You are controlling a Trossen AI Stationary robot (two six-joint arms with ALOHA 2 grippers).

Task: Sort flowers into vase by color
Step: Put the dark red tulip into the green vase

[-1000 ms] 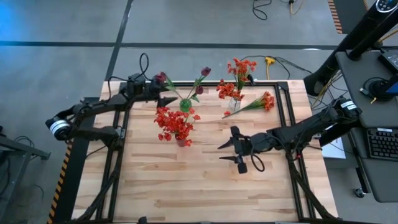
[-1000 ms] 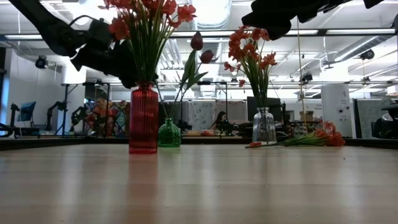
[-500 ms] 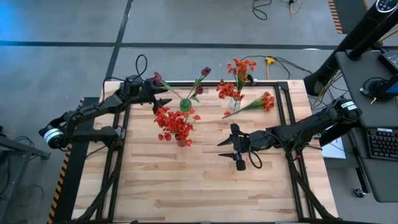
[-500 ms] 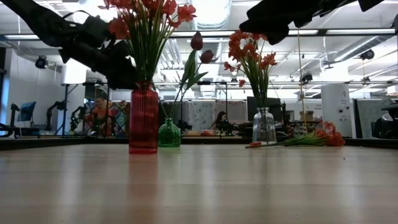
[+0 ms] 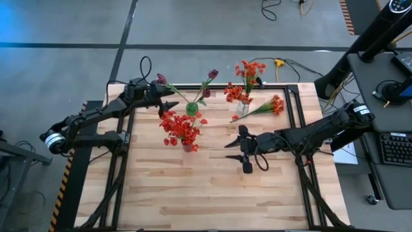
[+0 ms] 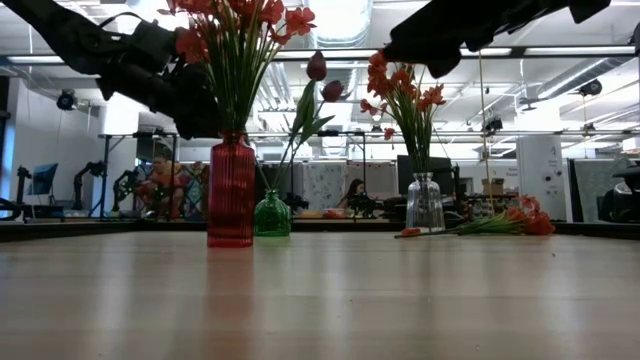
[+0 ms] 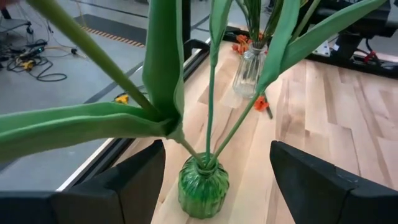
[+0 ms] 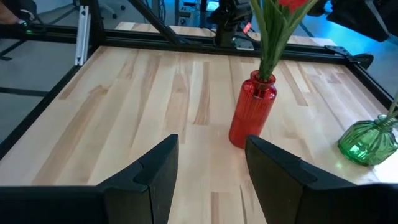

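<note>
Purple tulip-like buds (image 5: 212, 74) on long green stems stand in a ribbed green glass vase (image 5: 192, 108) at upper centre of the high view. Directly below it in that frame, a ribbed red vase (image 5: 188, 146) holds clustered red blooms (image 5: 180, 126). To the right, a clear glass vase (image 5: 242, 107) holds orange-red blooms (image 5: 248, 69), and one loose orange-red stem (image 5: 265, 107) lies flat on the wooden table (image 5: 193, 193), just right of the clear vase.

The left gripper (image 5: 168, 98) is extended from the left edge toward the green vase, its fingers spread wide and holding nothing; the tips stand just left of the purple stems. The right gripper (image 5: 243, 149) reaches in from the right, raised above the table's centre, its fingers partly apart and empty.

The left wrist view shows what the overhead one hides: broad smooth leaves (image 7: 163, 59) meeting at the green vase's narrow neck, between the two dark fingers (image 7: 317, 180). The right wrist view shows the red vase's vertical ribbing and the table's pale planks. The low view shows the three vases upright and both arms above them.
</note>
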